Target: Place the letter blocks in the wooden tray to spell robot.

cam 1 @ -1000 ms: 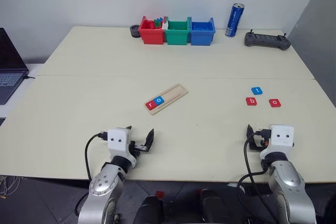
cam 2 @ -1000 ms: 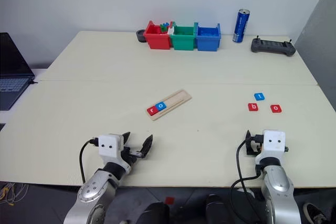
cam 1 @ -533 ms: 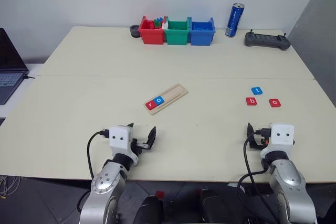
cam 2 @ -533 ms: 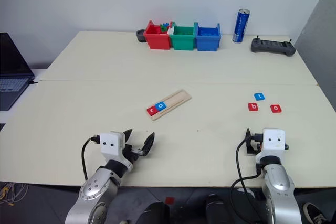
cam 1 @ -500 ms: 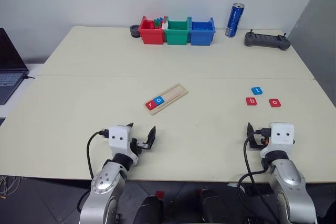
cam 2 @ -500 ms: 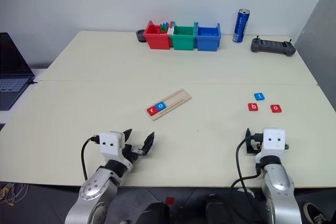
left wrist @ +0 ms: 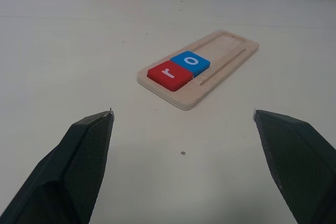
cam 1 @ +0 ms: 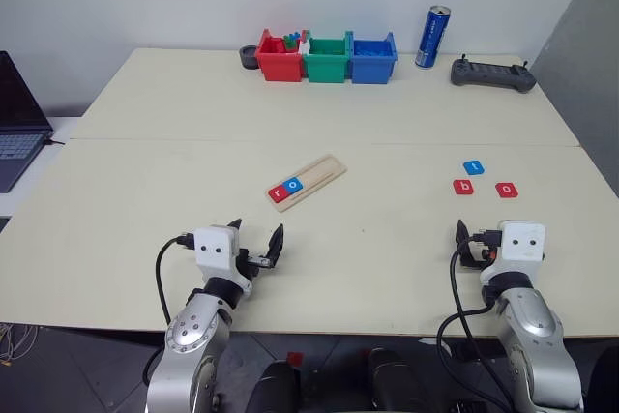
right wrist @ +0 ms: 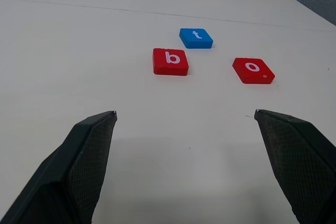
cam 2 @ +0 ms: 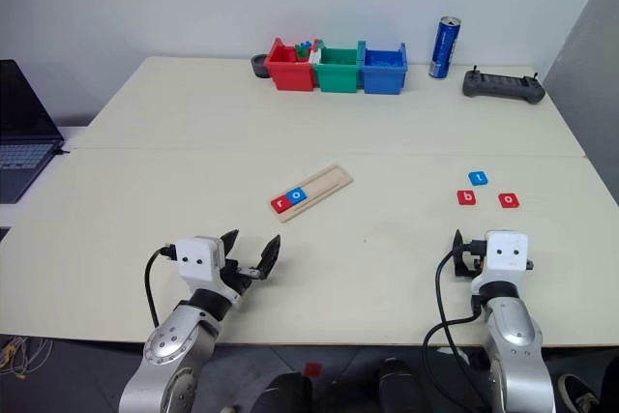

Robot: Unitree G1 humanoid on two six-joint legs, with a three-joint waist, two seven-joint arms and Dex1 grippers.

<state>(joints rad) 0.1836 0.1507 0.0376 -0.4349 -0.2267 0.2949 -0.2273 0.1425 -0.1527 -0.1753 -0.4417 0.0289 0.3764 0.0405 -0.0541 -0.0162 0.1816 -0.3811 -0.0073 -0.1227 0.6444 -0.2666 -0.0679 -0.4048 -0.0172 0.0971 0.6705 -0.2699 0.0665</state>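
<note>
Two of five letter blocks already seated: red r (left wrist: 167,74) and blue o (left wrist: 190,61) side by side at one end of the wooden tray (left wrist: 227,56), mid-worktop (cam 1: 145,181); red b (right wrist: 169,60), blue t (right wrist: 196,38) and red o (right wrist: 252,70) loose, well apart from the tray, ahead of the right gripper (right wrist: 186,169). Both left gripper (left wrist: 184,166) and right gripper spread wide, empty, near the front edge. Third step in hand, judged: reach for b, straddle it, close, carry to the slot just beside the blue o.
</note>
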